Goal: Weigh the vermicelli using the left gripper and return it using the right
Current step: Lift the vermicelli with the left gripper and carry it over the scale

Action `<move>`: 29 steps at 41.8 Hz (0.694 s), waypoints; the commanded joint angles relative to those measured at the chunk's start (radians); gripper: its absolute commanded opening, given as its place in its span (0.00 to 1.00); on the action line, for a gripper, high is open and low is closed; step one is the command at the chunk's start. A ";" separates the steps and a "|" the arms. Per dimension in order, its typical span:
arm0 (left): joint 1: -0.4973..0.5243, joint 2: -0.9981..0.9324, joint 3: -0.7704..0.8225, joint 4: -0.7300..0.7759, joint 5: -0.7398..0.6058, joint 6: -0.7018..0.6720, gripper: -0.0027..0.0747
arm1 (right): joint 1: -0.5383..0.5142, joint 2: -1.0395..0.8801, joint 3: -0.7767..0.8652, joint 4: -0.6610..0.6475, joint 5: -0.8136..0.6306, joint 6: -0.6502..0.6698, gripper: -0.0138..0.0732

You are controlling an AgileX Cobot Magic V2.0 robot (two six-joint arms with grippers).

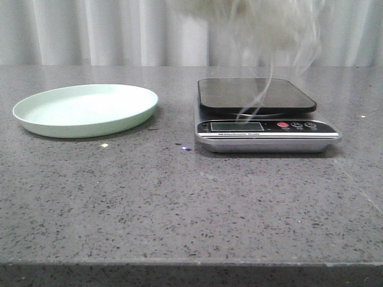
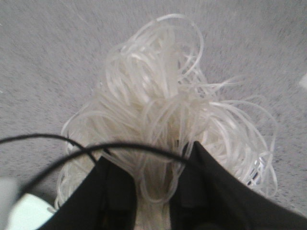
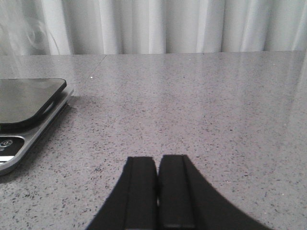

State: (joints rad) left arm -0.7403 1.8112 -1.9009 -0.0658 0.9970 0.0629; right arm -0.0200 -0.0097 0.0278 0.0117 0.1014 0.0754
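Vermicelli (image 2: 163, 120) hangs in a fluffy tangle above the grey speckled surface (image 1: 179, 203), clamped in the left gripper (image 2: 153, 191), stray strands trailing toward the scale (image 1: 263, 113). Beside it lies a pale green plate (image 1: 87, 110). The right gripper (image 3: 157, 191), its fingers pressed together on nothing, hovers low near the scale.

Tabletop (image 1: 179, 203): grey speckled stone look, smooth, faint sheen. Plate (image 1: 87, 110): pale green, matt, plastic-like. Scale (image 1: 263, 116): glossy black top, brushed silver body. Vermicelli (image 2: 163, 110): thin translucent whitish strands, glossy. Curtain (image 1: 108, 33): white cloth. Right tool (image 3: 157, 191): matt black.
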 commanded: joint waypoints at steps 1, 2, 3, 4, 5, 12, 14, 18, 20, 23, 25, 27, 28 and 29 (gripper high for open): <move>-0.007 -0.004 -0.034 -0.004 -0.084 -0.007 0.21 | -0.006 -0.017 -0.008 -0.012 -0.073 0.000 0.33; -0.007 0.011 -0.034 -0.004 -0.084 -0.007 0.21 | -0.006 -0.017 -0.008 -0.012 -0.073 0.000 0.33; -0.007 0.022 -0.034 -0.004 -0.084 -0.007 0.21 | -0.006 -0.017 -0.008 -0.012 -0.073 0.000 0.33; -0.007 0.032 -0.034 -0.004 -0.084 -0.007 0.21 | -0.006 -0.017 -0.008 -0.012 -0.073 0.000 0.33; -0.007 0.045 -0.034 -0.004 -0.081 -0.007 0.21 | -0.006 -0.017 -0.008 -0.012 -0.073 0.000 0.33; -0.007 0.097 -0.034 -0.004 -0.081 -0.007 0.21 | -0.006 -0.017 -0.008 -0.006 -0.075 0.000 0.33; -0.007 0.107 -0.034 -0.004 -0.081 -0.007 0.21 | -0.006 -0.017 -0.008 -0.006 -0.075 0.000 0.33; -0.007 0.119 -0.034 -0.004 -0.081 -0.007 0.21 | -0.006 -0.017 -0.008 -0.006 -0.075 0.000 0.33; -0.007 0.122 -0.034 -0.004 -0.079 -0.007 0.21 | -0.006 -0.017 -0.008 -0.006 -0.075 0.000 0.33; -0.007 0.122 -0.034 -0.004 -0.079 -0.007 0.21 | -0.006 -0.017 -0.008 -0.006 -0.075 0.000 0.33; -0.007 0.122 -0.034 -0.004 -0.077 -0.007 0.22 | -0.006 -0.017 -0.008 -0.006 -0.075 0.000 0.33; -0.007 0.122 -0.034 -0.004 -0.072 -0.007 0.24 | -0.006 -0.017 -0.008 -0.006 -0.075 0.000 0.33; -0.007 0.122 -0.034 -0.004 -0.067 -0.007 0.26 | -0.006 -0.017 -0.008 -0.006 -0.075 0.000 0.33; -0.007 0.122 -0.034 -0.004 -0.064 -0.007 0.30 | -0.006 -0.017 -0.008 -0.006 -0.075 0.000 0.33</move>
State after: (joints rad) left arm -0.7407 1.9762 -1.9046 -0.0561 0.9639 0.0629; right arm -0.0200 -0.0097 0.0278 0.0117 0.1014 0.0754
